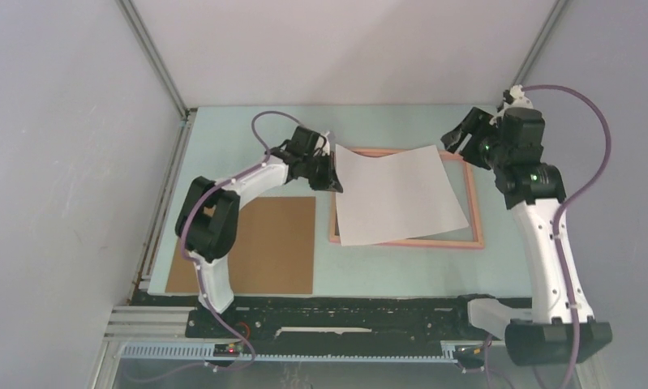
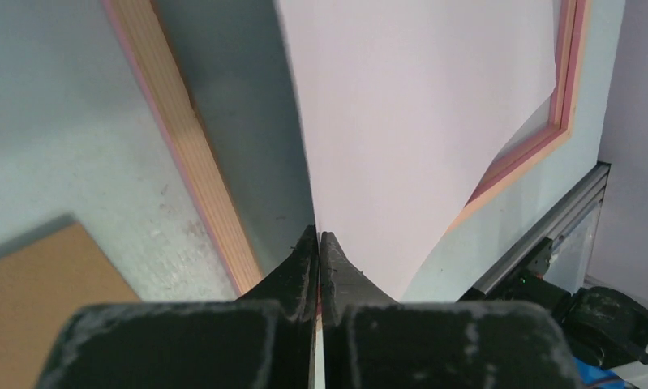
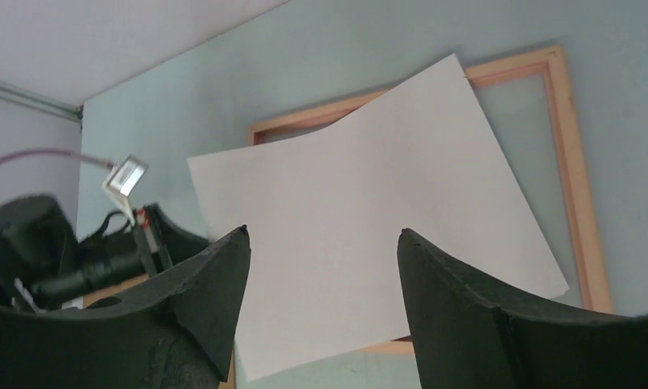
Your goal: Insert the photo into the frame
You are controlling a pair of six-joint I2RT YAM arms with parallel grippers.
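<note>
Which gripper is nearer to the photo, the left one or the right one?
Left. The left gripper is shut on the left edge of the photo; the right gripper hangs open, apart from it, by the far right corner of the frame.

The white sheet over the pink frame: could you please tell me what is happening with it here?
The left gripper has its fingers shut on the left edge of the photo, which is white back up and sits askew over the frame, corners crossing the rails, so it is not yet seated. The right gripper is open and holds nothing, near the frame's far right corner. A brown cardboard sheet lies left of the frame.
</note>
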